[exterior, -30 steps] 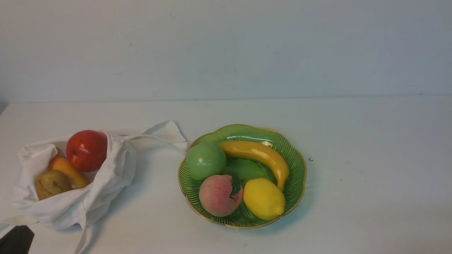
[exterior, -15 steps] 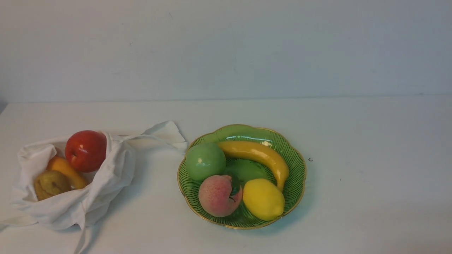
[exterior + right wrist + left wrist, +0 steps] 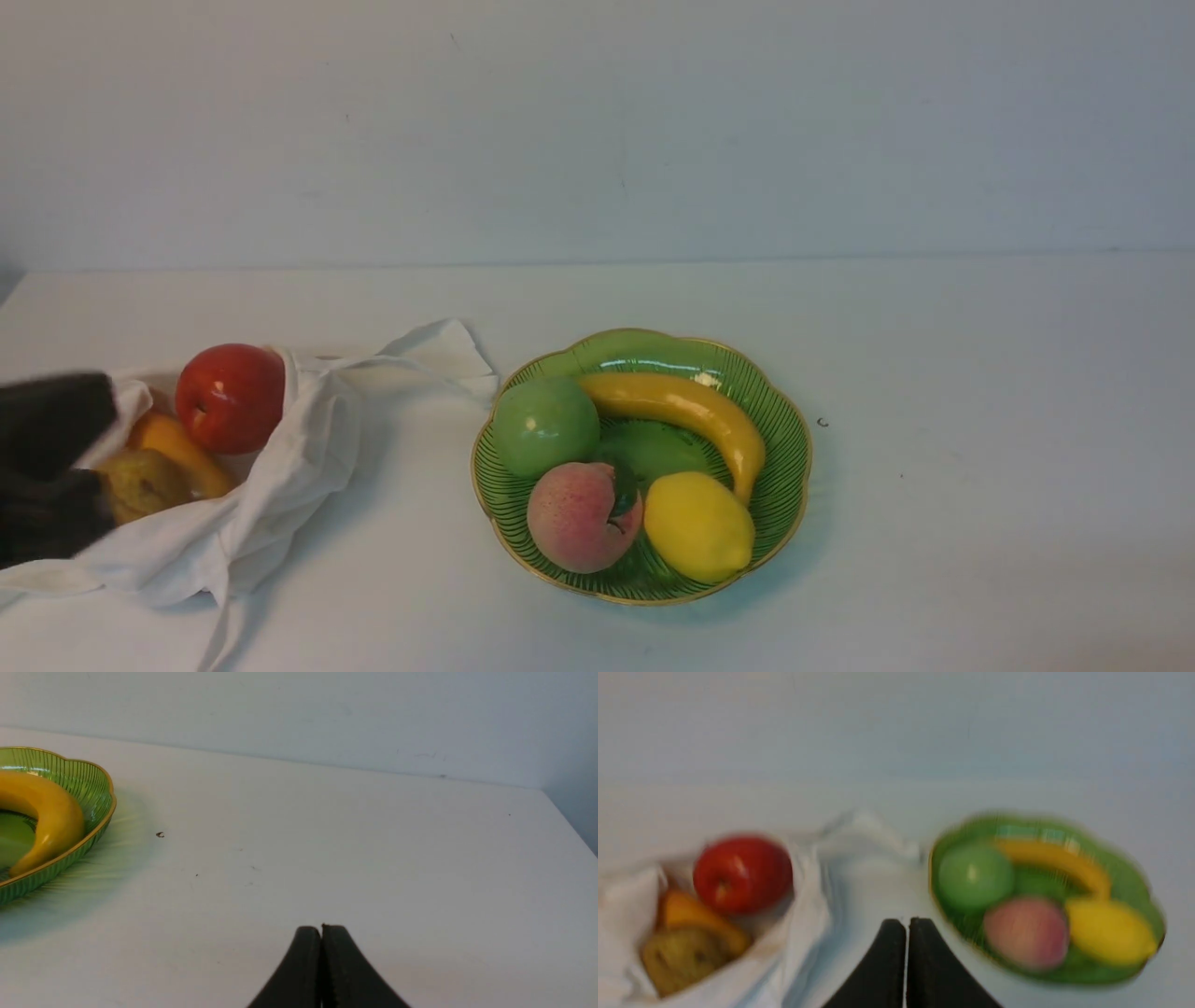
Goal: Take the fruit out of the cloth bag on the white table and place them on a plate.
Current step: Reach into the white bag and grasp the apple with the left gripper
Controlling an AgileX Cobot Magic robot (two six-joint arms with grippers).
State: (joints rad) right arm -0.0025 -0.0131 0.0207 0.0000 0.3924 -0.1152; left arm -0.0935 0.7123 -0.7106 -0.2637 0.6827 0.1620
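Moved since before: my left arm [image 3: 51, 467] has swung in from the near left edge and now covers the left side of the cloth bag [image 3: 271, 485] in the front view. Half a second ago it was out of that view. Bag, fruit and plate lie as they did.
Left pincer [image 3: 906, 921]: fingers pressed together, holding nothing. Its own view is smeared by motion.
Red apple [image 3: 230, 399]: topmost in the bag's open mouth, at the far side, bare of cloth except where the hem lies against its right flank.
Orange fruit [image 3: 177, 453]: just near-left of the apple and touching it.
Pear [image 3: 145, 485]: nearest of the three, partly behind my arm.
Step in hand: reaching for the bag; I judge the apple the best first pick.
How to do it well: I should spread wide before descending, come from above, straddle its broadest part and close gently, since it looks glossy and round. I should keep clear of the hem, or the bag will lift too.
Plate [image 3: 789, 439]: right of the bag, already holding a green apple [image 3: 545, 427], banana [image 3: 691, 411], peach [image 3: 583, 516] and lemon [image 3: 697, 525]. The bare middle seems the safest landing.
Right pincer [image 3: 321, 927]: closed, empty, over bare surface [image 3: 980, 467] right of the plate.
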